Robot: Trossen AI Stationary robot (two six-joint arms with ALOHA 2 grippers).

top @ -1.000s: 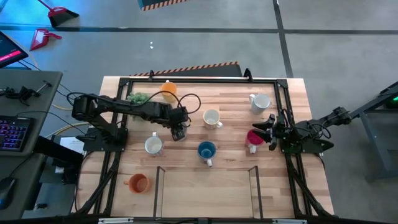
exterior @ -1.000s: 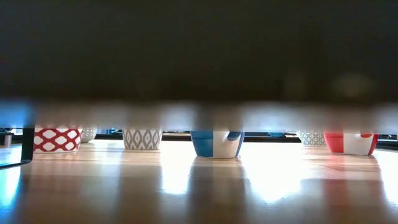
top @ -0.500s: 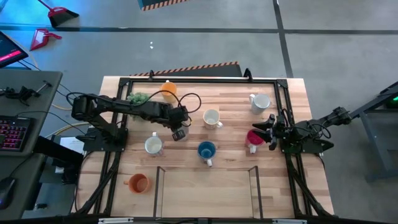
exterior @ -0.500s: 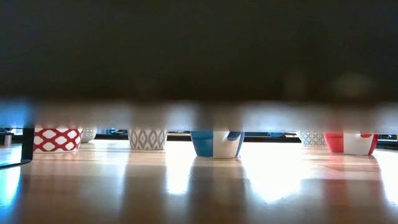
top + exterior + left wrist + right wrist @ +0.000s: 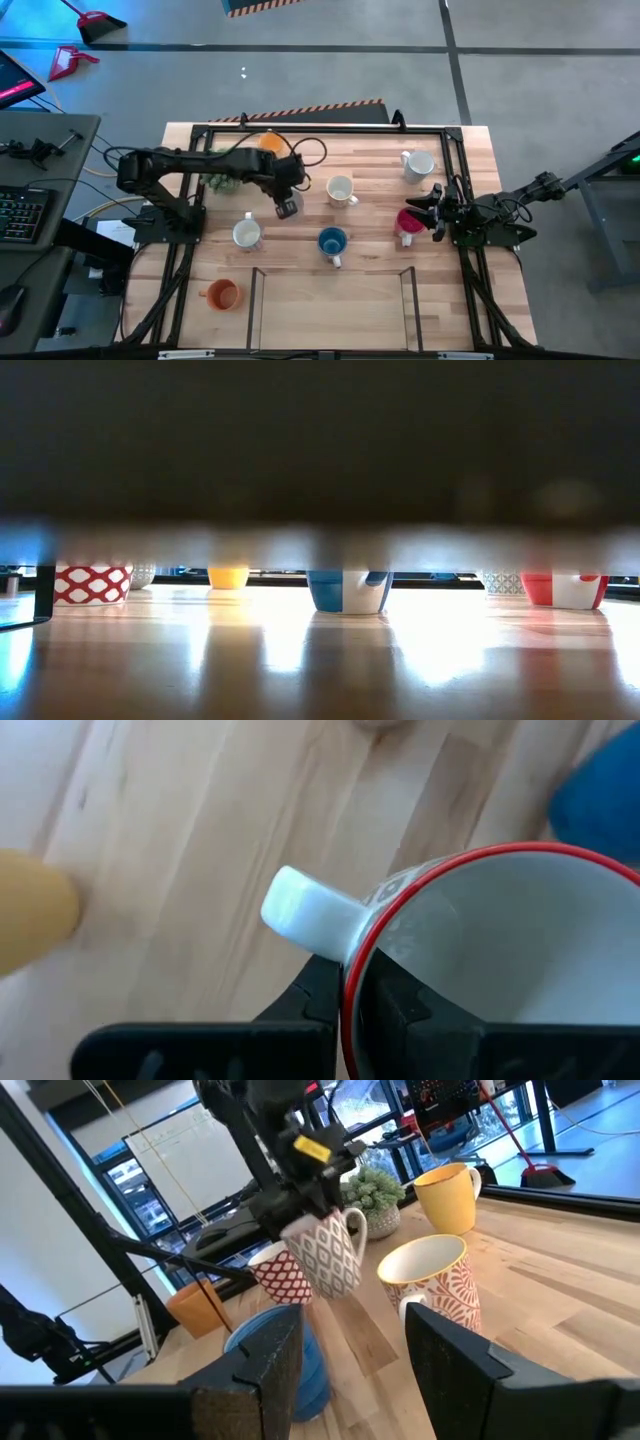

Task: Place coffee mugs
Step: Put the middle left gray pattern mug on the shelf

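A dark blurred band blocked the upper part of the low view, so only mug bases showed there, and in the high view the left arm cut off part of the yellow mug (image 5: 270, 142) just behind the left gripper (image 5: 288, 207). That gripper's fingers were pressed together on the rim of the lattice mug (image 5: 480, 940), one finger inside and one outside, next to its thick glazed white handle. The mug was glossy ceramic, plain white inside with a thin red lip and a grey diamond pattern outside, and it hung tilted clear of the pale planked wooden table (image 5: 360, 290). A second before, its base stood on the table in the low view; now that spot showed the yellow mug's base instead. The blue mug (image 5: 332, 242) sat near the left gripper, toward the right arm. The right gripper (image 5: 437, 212) waited with fingers spread, just beside the red mug (image 5: 407, 224), unchanged.
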